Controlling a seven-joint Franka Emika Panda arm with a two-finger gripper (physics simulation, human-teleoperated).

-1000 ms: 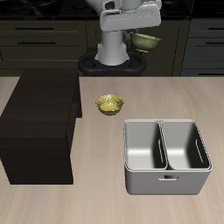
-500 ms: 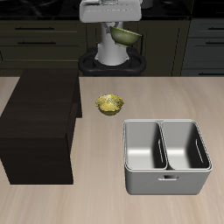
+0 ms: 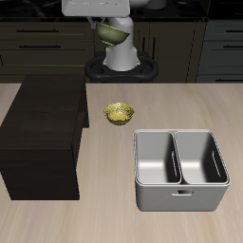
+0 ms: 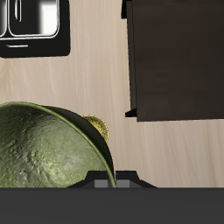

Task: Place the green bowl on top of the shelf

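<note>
The green bowl [image 3: 111, 33] hangs high above the table's back, tilted, held at its rim by my gripper [image 3: 99, 23], which is shut on it. In the wrist view the bowl [image 4: 48, 149] fills much of the frame, with its mottled olive surface showing. The shelf [image 3: 43, 123] is a large dark brown cabinet with a flat top standing on the table; its top also shows in the wrist view [image 4: 175, 57], far below. The bowl is above and behind the shelf's back corner, not touching it. My fingertips show at the bottom of the wrist view.
A yellow-gold bowl [image 3: 118, 113] sits on the table between the shelf and the grey two-compartment bin [image 3: 180, 168]; it peeks out behind the green bowl in the wrist view [image 4: 98, 128]. The bin [image 4: 31, 26] stands near the table's front edge. Dark cabinets line the back.
The gripper has carried the green bowl sideways at height, from above the bin's side toward the shelf's side. Nothing on the table has moved.
</note>
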